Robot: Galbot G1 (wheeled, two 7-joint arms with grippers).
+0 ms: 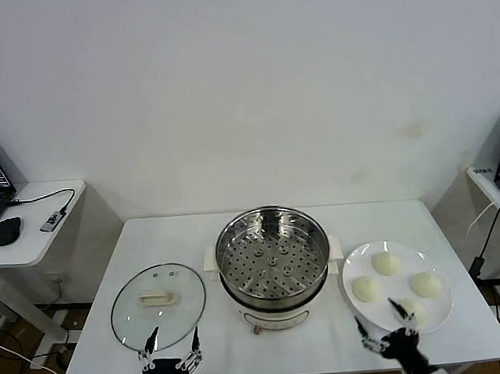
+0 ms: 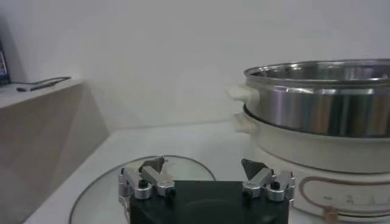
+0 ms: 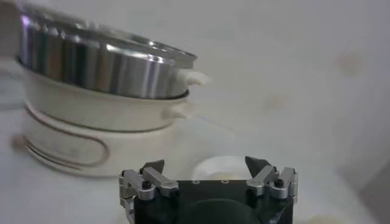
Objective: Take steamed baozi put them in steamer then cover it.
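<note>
One glass lid (image 1: 158, 305) flat on table (image 1: 279, 341), left side. Left gripper (image 1: 169, 341) at near edge, over lid rim, fingers spread, nothing held. One steamer (image 1: 273, 256) at centre, uncovered, tray bare. One plate (image 1: 442, 310) at right, just beside steamer, bearing four baozi (image 1: 386, 264). Right gripper (image 1: 381, 321) above plate's near edge, fingers apart, nothing held.

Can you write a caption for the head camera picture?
Open grippers, left and right, wait before empty steamer, lid, four baozi.
</note>
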